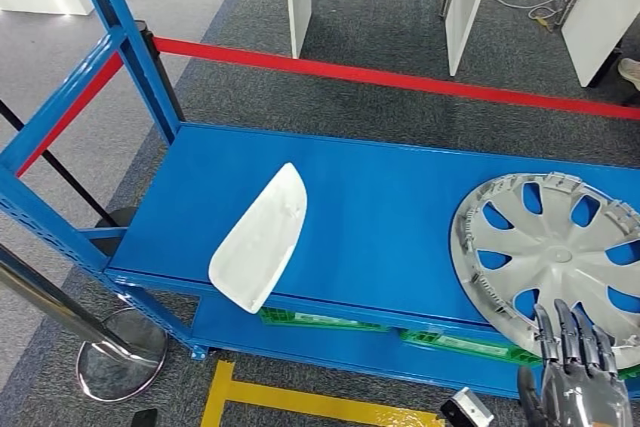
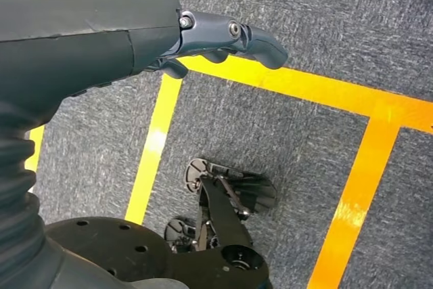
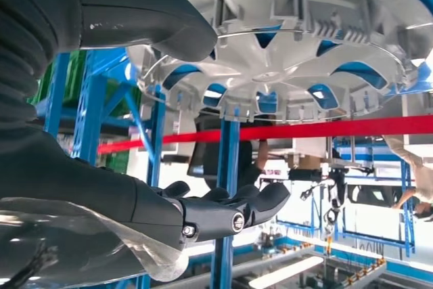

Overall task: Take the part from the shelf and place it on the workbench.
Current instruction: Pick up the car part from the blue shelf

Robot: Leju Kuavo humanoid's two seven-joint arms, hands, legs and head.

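Head view: white part (image 1: pixel 260 237) beside hubcap (image 1: pixel 555 252)

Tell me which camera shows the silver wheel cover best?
The head view: the wheel cover lies nearly whole on the blue shelf. The right wrist view shows much of it at a slant, close up. The left wrist view looks at the floor.

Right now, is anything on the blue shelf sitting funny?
Yes. The white part lies crooked, its lower corner poking past the front edge of the blue shelf. The silver wheel cover also hangs slightly over that edge, right by the right robot hand.
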